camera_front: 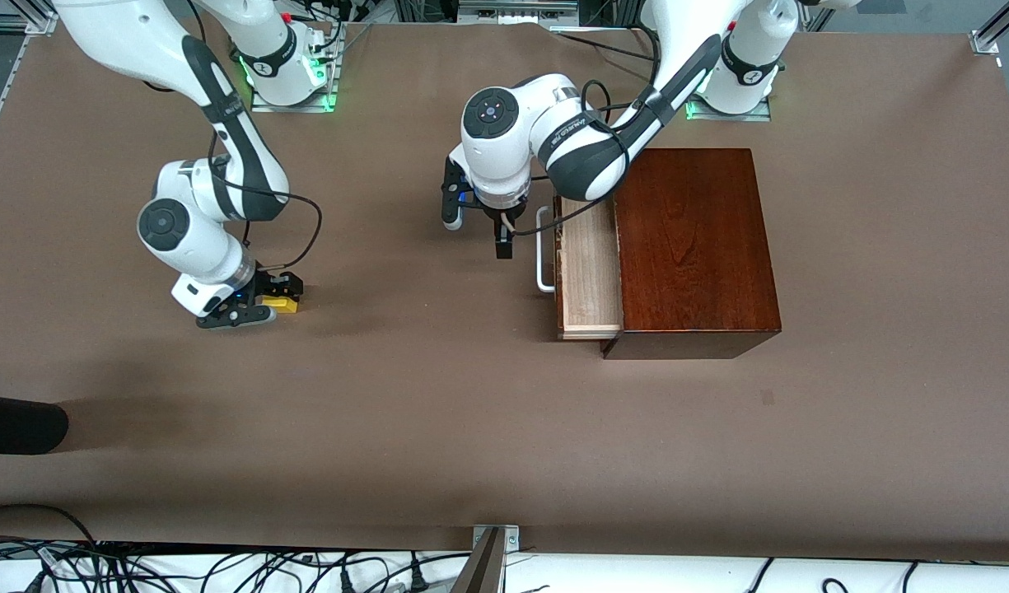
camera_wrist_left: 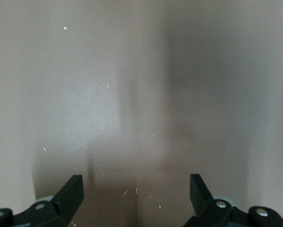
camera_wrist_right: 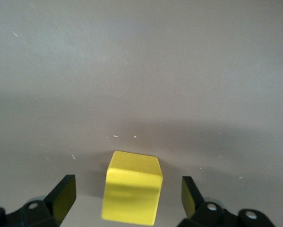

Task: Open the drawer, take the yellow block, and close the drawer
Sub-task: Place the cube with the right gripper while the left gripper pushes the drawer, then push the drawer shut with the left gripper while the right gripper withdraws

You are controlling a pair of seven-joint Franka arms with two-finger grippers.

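Right gripper (camera_front: 261,306), mid-left of frame, low on tabletop (camera_front: 438,412); fingers apart w/ block (camera_front: 284,305) between them, not clamped; wrist view shows gaps on both sides of block (camera_wrist_right: 132,194). Left gripper (camera_front: 479,232), frame center, fingers apart & empty, over tabletop just beside drawer (camera_front: 588,276) handle (camera_front: 543,249). Drawer partly open, right of center, in box (camera_front: 695,243).

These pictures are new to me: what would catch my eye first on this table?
Probably the glossy wooden box toward the left arm's end of the table, its drawer pulled partly out and looking empty, with the left gripper open over the bare table beside the white handle. Next, the bright yellow block toward the right arm's end, sitting on the table between the fingers of the open right gripper.
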